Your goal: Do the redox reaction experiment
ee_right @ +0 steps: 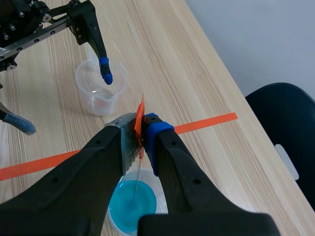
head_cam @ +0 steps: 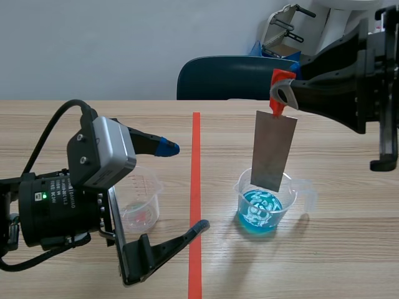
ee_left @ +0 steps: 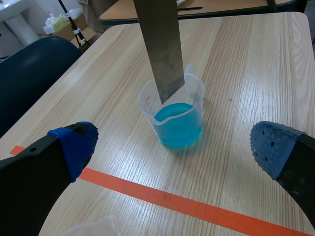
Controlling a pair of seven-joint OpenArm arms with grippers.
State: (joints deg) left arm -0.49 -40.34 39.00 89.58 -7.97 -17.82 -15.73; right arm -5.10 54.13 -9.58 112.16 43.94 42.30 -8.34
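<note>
Now: right jaws pinch plate (head_cam: 273, 149) over blue beaker (head_cam: 262, 208).
Right jaws are pressed on the orange tab (head_cam: 280, 77) at the plate's top. Plate hangs upright with its lower end inside the beaker rim; can't tell if it touches the blue liquid. Left jaws spread wide, holding nothing, well above counter (head_cam: 336, 261), one tip just above clear beaker (head_cam: 140, 208). Clear beaker sits left of tape line (head_cam: 196, 143), blue beaker right of it. Chair (head_cam: 230, 78) behind counter.
</note>
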